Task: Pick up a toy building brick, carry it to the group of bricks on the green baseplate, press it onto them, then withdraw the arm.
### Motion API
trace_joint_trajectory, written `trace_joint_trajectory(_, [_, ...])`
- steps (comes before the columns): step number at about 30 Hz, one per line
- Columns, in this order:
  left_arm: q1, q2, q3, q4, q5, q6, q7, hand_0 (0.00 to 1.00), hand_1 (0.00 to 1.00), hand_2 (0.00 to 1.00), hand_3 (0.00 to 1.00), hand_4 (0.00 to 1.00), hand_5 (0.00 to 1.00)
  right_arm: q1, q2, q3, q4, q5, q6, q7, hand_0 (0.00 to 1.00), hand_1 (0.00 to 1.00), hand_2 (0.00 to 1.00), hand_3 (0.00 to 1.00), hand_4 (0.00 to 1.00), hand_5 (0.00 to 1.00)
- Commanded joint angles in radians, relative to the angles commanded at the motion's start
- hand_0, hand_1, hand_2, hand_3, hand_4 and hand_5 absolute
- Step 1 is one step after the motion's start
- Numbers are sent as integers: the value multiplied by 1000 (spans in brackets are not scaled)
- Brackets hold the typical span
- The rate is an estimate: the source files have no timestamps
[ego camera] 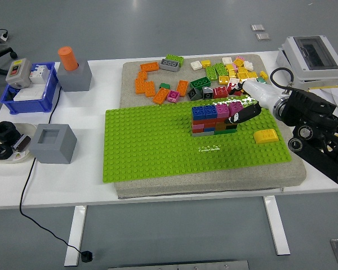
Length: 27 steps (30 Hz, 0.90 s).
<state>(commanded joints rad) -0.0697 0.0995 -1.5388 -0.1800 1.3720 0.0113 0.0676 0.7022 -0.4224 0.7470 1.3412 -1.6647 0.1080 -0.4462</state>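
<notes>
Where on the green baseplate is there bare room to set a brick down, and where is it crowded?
The green baseplate is bare across its left half and along the near edge below the brick stack. It is crowded at the right: the right hand is at the stack, with a yellow brick beside it.

A green baseplate [158, 146] lies flat on a grey pad, its studs up. Near its far right part stands the stack [214, 119] of bricks: blue and pink bricks on top, red, orange and pink ones in the middle, grey and green along the bottom. A pink brick [235, 108] sits at the stack's upper right end, with the hand's fingers touching it. A lone yellow brick [266, 136] lies on the baseplate to the right, apart from the stack. Loose bricks [214, 73] in orange, green, yellow and pink are scattered on the pad beyond the baseplate.
</notes>
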Motion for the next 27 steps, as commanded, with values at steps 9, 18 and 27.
trace_joint_trajectory(9, [5,-3,-1,0,-2,0,-1,629,583,546,575,598,223,-75,-49,63,103,-4,-27,24,914,863,896,691,998,377])
trace_joint_trajectory(18, [7,-6,1,0,-3,0,-1,629,583,547,575,598,225,-111,-54,89,111,-11,-44,42,915,863,891,633,998,397])
trace_joint_trajectory(27, [8,-7,3,0,-3,0,0,629,584,548,576,596,229,-135,-42,100,113,-11,-52,50,917,861,889,610,998,417])
